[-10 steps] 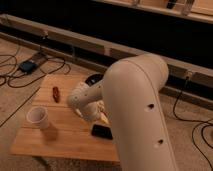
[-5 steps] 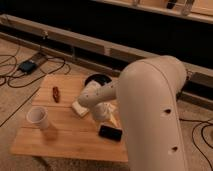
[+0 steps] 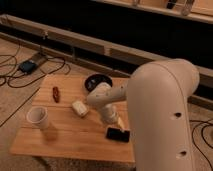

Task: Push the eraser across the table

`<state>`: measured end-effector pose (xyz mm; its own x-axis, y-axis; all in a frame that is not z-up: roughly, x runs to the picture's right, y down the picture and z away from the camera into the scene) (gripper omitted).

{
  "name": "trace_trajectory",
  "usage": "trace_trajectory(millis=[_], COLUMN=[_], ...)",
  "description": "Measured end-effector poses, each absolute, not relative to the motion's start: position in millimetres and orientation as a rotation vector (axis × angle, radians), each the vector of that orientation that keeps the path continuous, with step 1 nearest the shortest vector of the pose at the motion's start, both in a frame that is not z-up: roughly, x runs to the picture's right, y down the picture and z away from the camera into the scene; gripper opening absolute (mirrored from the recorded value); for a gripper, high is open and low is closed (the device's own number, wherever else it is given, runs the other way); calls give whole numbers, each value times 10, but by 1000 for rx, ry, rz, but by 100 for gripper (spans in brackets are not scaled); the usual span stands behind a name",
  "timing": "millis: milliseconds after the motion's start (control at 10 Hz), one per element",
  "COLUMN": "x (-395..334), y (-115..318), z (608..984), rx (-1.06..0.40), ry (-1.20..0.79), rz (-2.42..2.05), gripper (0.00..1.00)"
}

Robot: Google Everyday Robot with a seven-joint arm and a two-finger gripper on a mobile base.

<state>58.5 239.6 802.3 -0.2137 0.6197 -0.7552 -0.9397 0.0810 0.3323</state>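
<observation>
1. The eraser (image 3: pixel 118 134) is a flat, black, rectangular block, dark all over, lying flat on the counter (image 3: pixel 75 137) near its right front corner.
2. The counter is a small rectangular table with a light bamboo-plank top, standing on a carpeted floor.
3. The gripper (image 3: pixel 112 120) sits low over the counter at the end of the white arm (image 3: pixel 160 110), just behind the eraser and very near its back edge; whether it touches the eraser cannot be told.
4. Whether the gripper is spread or closed cannot be told, and it has hold of nothing that can be seen.
5. A white paper cup (image 3: pixel 38 117) stands upright near the counter's left front part, well apart from the eraser; its inside looks pale, and what is in it cannot be told.
6. A dark round bowl (image 3: pixel 97 81) rests at the back of the counter, partly behind the arm; its contents cannot be made out.
7. A small white block (image 3: pixel 79 108) lies near the middle of the counter, just left of the arm's wrist.
8. A small reddish-brown object (image 3: pixel 56 93) lies toward the back left of the counter.
9. A dark box with cables (image 3: pixel 27 65) lies on the floor to the back left.
</observation>
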Motion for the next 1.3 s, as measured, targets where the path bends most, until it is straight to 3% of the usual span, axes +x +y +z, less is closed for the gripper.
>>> trace_trajectory(millis=[1300], x=[1197], y=[2463], z=[7812], rx=[-392], ry=[1085], rz=[1644], gripper=[65])
